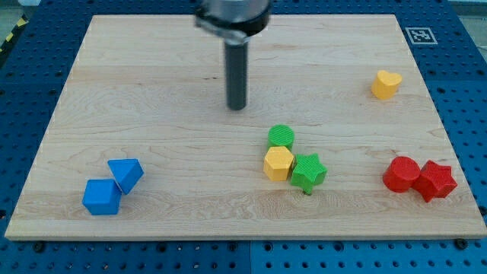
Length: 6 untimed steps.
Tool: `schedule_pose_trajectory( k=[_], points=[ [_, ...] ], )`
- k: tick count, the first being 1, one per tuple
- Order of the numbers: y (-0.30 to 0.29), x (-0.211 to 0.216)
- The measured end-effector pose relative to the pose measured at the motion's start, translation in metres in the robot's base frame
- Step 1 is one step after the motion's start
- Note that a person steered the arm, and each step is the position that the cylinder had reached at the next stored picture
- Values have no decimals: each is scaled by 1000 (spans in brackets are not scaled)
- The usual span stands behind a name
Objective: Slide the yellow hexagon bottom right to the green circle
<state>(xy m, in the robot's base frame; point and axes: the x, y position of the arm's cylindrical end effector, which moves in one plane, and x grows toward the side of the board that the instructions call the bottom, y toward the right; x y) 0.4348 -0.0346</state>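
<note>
Pale wooden counter (152, 114) fills the view, set on a blue perforated base, with small blocks scattered over it. I carry no jaws at all, only a straight dark rod, so nothing is grasped or released; my tip (237, 107) rests on bare wood above the middle cluster, apart from every block. The yellow hexagon (278, 163) lies just below the green circle (281, 136), touching it or nearly so, with a green star (309, 171) pressed against its right side. From my tip the hexagon sits toward the view's bottom and somewhat right, with the green circle lying between. By my judgement the approach step is in hand: the hexagon needs to end up at the circle's bottom right, roughly where the star now sits. The next move calls for swinging around the circle to reach the hexagon's left side, then nudging it rightward without knocking the circle away. Elsewhere lie a yellow heart (386, 84), two red blocks (419, 177) and two blue blocks (112, 186).
</note>
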Motion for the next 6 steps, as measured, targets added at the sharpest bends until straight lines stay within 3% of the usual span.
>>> schedule_pose_trajectory(
  k=[1,3,6],
  points=[
    [-32,46],
    [10,99],
    [127,111]
  ],
)
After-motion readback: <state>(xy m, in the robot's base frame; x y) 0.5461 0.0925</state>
